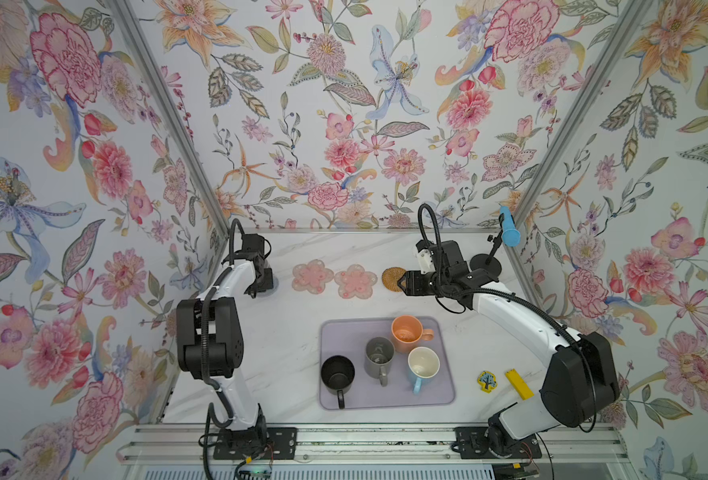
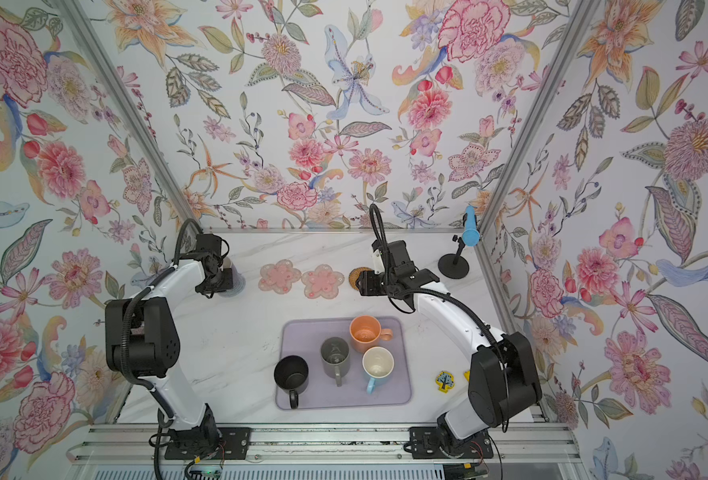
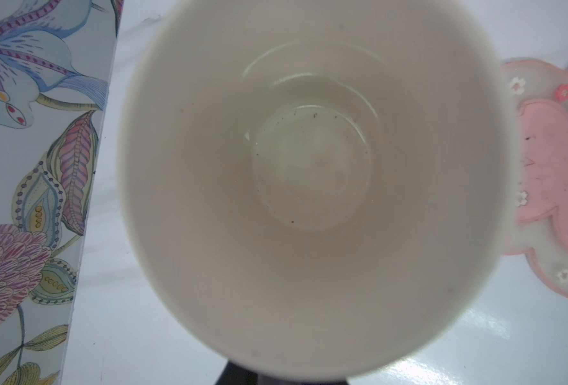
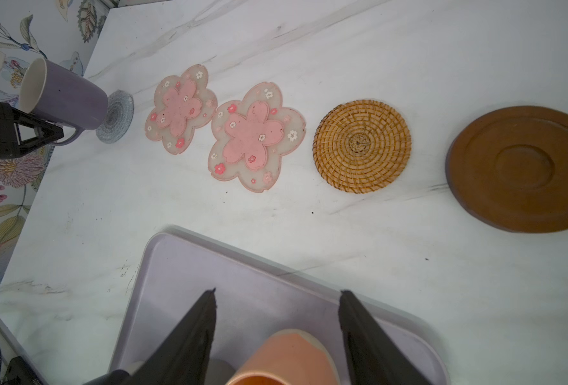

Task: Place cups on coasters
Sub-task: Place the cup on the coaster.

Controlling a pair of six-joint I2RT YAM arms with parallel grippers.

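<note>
The left gripper point(image 4: 54, 135) is pinched narrow on the handle of the lavender mug point(image 4: 72, 96), which is tilted with its base at the knitted coaster point(image 4: 117, 116). Between the grippers lie two flower coasters point(image 4: 179, 108) point(image 4: 257, 136) and a rattan coaster point(image 4: 362, 146). The brown disc point(image 4: 522, 168) lies near the right gripper point(image 4: 277, 293), which gapes empty. Below its tips the peach mug point(image 4: 289, 356) stands on the lavender mat point(image 4: 242, 276), beside the black mug point(image 1: 337, 375), grey mug point(image 1: 379, 356) and blue mug point(image 1: 423, 365).

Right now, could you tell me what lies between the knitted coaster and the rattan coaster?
Two pink flower coasters, side by side, shown in the right wrist view.
</note>
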